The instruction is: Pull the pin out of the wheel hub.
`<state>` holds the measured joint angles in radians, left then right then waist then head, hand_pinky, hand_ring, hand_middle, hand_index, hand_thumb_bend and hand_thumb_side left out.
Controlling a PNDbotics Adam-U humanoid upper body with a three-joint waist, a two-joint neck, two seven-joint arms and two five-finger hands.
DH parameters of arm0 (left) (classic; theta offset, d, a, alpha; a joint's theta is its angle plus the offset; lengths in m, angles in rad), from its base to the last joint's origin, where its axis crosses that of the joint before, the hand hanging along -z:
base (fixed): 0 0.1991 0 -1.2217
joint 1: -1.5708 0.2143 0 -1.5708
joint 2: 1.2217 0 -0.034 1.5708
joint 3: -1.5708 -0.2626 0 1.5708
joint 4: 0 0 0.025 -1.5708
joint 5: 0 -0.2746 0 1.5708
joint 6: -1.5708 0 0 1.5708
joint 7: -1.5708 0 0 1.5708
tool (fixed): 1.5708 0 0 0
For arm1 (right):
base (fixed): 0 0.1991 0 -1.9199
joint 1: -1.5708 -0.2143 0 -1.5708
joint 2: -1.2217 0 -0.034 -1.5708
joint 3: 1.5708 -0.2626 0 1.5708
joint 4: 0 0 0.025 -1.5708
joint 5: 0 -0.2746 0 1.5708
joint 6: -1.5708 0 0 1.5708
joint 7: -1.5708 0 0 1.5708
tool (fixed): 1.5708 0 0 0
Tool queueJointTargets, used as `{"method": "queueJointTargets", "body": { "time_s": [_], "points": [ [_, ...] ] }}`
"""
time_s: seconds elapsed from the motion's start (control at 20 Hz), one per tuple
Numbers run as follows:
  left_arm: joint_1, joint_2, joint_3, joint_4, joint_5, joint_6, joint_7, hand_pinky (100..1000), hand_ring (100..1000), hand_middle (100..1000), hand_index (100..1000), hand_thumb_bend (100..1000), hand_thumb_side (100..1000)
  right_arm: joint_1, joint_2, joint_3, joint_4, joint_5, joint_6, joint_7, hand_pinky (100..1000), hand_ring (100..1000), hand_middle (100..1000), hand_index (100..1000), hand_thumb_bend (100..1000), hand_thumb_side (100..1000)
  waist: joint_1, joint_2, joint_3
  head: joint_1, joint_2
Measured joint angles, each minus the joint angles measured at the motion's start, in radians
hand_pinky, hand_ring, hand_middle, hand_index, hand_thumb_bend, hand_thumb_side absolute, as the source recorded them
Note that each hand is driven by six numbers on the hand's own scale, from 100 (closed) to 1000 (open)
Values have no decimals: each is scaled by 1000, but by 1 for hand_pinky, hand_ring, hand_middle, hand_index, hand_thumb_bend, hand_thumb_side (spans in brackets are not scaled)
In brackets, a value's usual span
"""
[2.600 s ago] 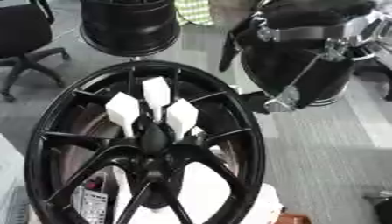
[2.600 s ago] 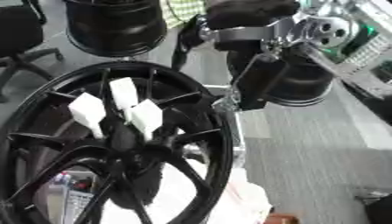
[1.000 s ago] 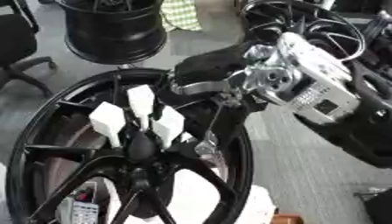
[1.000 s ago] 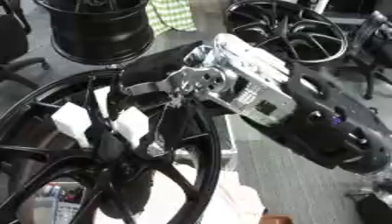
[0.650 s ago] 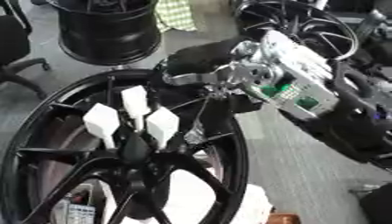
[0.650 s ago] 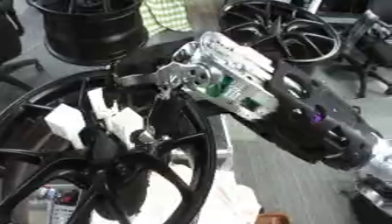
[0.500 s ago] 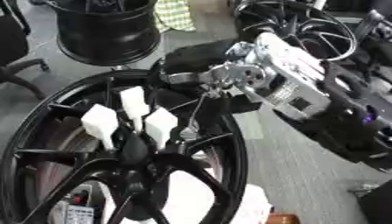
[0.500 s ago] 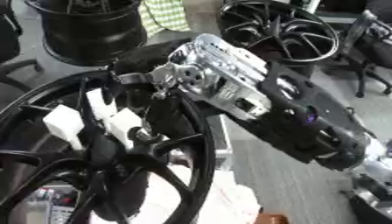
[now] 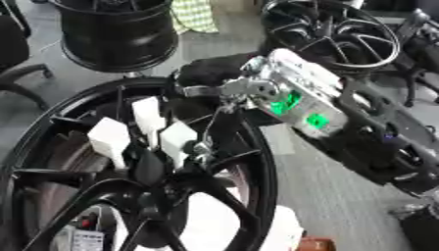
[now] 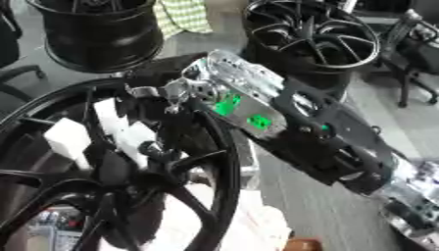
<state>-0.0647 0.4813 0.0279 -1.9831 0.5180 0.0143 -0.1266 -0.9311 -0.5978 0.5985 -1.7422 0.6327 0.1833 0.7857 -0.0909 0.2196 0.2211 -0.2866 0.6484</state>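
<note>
1. A large black wheel (image 9: 249, 162) fills the lower left of both views, its spokes meeting at a dark hub (image 9: 150, 169) near the centre.
2. Three white blocks (image 9: 158, 130) stand upright just above the hub, close together between the spokes; these look like the pins, though their lower ends are hidden among the spokes.
3. The right hand (image 9: 225, 90) reaches in from the right over the wheel's upper rim, on a silver and black arm (image 9: 360, 127) with green lights showing on its casing.
4. Its thin fingers (image 9: 206, 142) point down toward the rightmost white block and end just beside it; whether they touch or hold it is not clear, and I cannot tell if the hand is apart or closed.
5. The left hand does not show in either view.
6. Behind the wheel, on the grey floor (image 9: 343, 211), stand a black barrel-shaped rim (image 9: 116, 34) at the upper left and another spoked wheel (image 9: 330, 29) at the upper right.
7. A checked cloth (image 9: 195, 14) shows between those two at the top edge.
</note>
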Motion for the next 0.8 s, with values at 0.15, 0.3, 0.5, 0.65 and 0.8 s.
{"method": "queueJointTargets", "body": {
  "time_s": [0.15, 0.3, 0.5, 0.65, 0.8],
  "points": [
    [-2, -1, 0, 0, -2, 1, -1, 872, 787, 826, 845, 113, 828, 5, 6, 4, 20, -1, -8, -9, 898, 874, 755, 803, 368, 227, 0, 5, 2, -4, 0],
    [-3, -7, -1, 0, -6, 3, -2, 873, 787, 827, 845, 116, 836, 8, 11, 7, 30, -5, -15, -14, 898, 873, 748, 801, 369, 212, -1, 9, 3, -7, 0],
    [-5, -8, -6, 0, -10, 8, -2, 873, 787, 827, 845, 115, 835, 8, 13, 9, 38, -15, -23, -20, 893, 866, 719, 783, 333, 195, -3, 9, 3, -8, 0],
    [-6, -8, -6, 0, -12, 11, -3, 874, 787, 827, 845, 117, 839, 9, 13, 12, 38, -38, -24, -28, 892, 867, 718, 785, 351, 192, -3, 9, 3, -8, 0],
    [-6, -8, -6, 0, -13, 14, -4, 874, 787, 826, 845, 117, 840, 9, 13, 12, 35, -66, -23, -31, 890, 866, 710, 780, 323, 177, -3, 9, 3, -8, 0]
  ]
}}
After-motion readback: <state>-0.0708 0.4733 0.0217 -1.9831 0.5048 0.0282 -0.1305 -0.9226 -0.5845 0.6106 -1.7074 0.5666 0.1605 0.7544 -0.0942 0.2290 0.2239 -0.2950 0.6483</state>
